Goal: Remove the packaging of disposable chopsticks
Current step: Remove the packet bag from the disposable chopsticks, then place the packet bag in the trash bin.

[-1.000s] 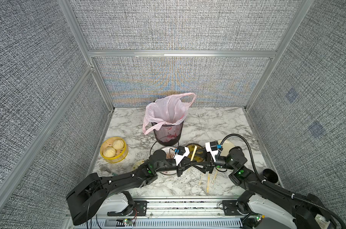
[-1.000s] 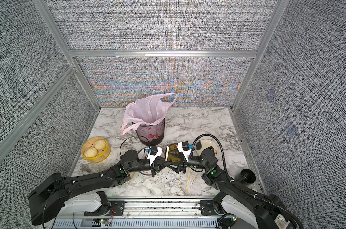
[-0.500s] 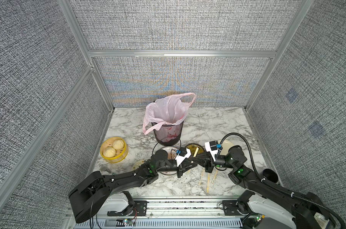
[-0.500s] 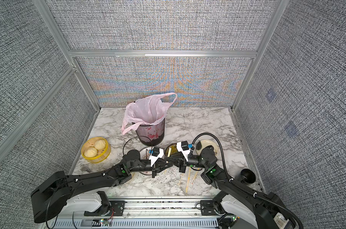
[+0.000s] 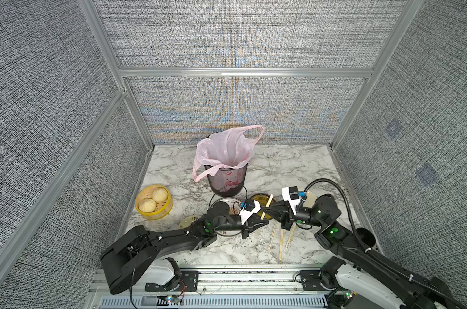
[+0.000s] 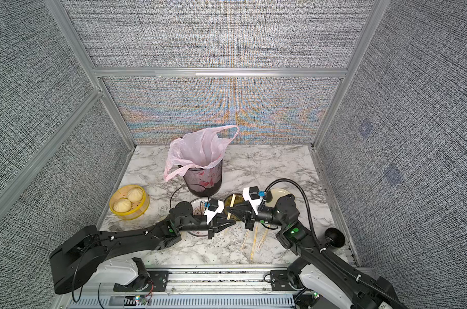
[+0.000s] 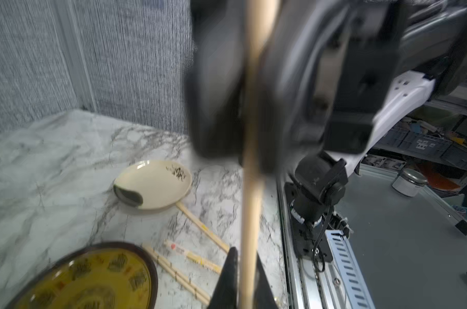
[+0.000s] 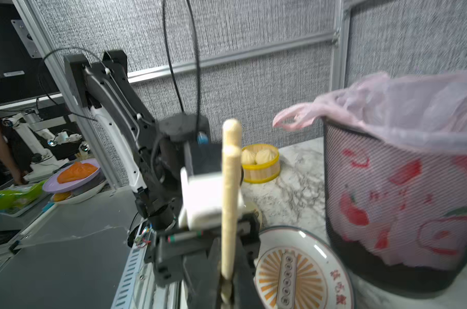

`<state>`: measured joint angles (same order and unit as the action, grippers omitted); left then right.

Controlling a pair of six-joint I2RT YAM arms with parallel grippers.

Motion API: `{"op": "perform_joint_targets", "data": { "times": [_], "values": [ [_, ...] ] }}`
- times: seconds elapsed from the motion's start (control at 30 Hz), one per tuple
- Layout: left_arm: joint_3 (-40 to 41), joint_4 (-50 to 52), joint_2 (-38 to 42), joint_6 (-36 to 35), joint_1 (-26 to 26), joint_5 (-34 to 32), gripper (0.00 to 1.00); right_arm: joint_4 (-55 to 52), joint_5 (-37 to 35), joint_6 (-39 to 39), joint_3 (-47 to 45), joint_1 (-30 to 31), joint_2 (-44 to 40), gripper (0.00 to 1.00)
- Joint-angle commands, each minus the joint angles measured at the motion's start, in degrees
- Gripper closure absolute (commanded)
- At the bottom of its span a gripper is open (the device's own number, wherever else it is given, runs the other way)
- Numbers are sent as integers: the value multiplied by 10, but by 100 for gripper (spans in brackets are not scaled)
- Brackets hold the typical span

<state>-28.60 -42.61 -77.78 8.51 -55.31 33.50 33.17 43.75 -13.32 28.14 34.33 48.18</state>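
One pair of pale wooden disposable chopsticks [image 5: 267,205] is held slanted above the table, between the two arms. My left gripper [image 5: 266,221] is shut on its lower end, the pair running up between the fingers [image 7: 228,278] in the left wrist view. My right gripper [image 5: 266,212] is shut on the same pair [image 8: 230,192] just above. I cannot make out any packaging on the held pair. Three more pairs [image 5: 281,239] lie on the marble in front of the right gripper; one [image 7: 189,253] shows a printed packaging with a red mark.
A mesh bin with a pink bag [image 5: 227,174] stands behind the grippers. A yellow steamer with two buns [image 5: 153,204] is at the left. A sunburst plate [image 8: 302,270], a yellow plate [image 7: 87,281] and a cream plate [image 7: 152,184] lie near the grippers.
The right gripper has shut on the chopstick pair.
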Motion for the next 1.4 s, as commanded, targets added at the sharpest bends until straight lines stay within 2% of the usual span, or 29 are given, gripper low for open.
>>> {"op": "perform_joint_targets", "data": {
  "times": [0.0, 0.17, 0.27, 0.33, 0.47, 0.53, 0.63, 0.73, 0.83, 0.93, 1.0, 1.17, 1.3, 1.37],
  "values": [
    [1, 53, -5, -13, 1, 4, 90, 19, 1, 2, 18, -2, -8, 100],
    [11, 43, -13, -13, 1, -3, 94, -8, -4, 3, 42, -14, -22, 100],
    [14, 60, 4, -15, 1, -38, 96, -35, -40, -3, 51, -30, -39, 100],
    [6, 109, 37, -21, 2, -100, 100, -60, -68, -15, 56, -52, -56, 100],
    [-36, 205, 136, -29, 5, -229, 100, -136, -143, -15, 54, -69, -93, 100],
    [-82, 261, 179, -33, 5, -293, 100, -174, -178, -15, 46, -69, -102, 100],
    [-182, 327, 195, -44, 9, -398, 100, -191, -196, -17, 21, -69, -109, 100],
    [-306, 384, 145, -72, 29, -481, 100, -203, -249, -20, -6, -70, -126, 100],
    [-440, 445, 53, -75, 85, -471, 100, -247, -287, -18, -1, -82, -133, 100],
    [-561, 497, -50, -76, 123, -471, 100, -268, -282, -24, 14, -108, -117, 100],
    [-619, 496, -107, -84, 137, -483, 100, -270, -264, -37, 21, -128, -98, 100],
    [-713, 496, -227, -120, 161, -482, 100, -241, -188, -68, 19, -170, -52, 100],
    [-760, 520, -294, -121, 182, -490, 100, -238, -176, -74, 12, -179, -60, 100],
    [-761, 523, -305, -94, 204, -472, 100, -235, -173, -76, 9, -179, -63, 100]
  ]
}}
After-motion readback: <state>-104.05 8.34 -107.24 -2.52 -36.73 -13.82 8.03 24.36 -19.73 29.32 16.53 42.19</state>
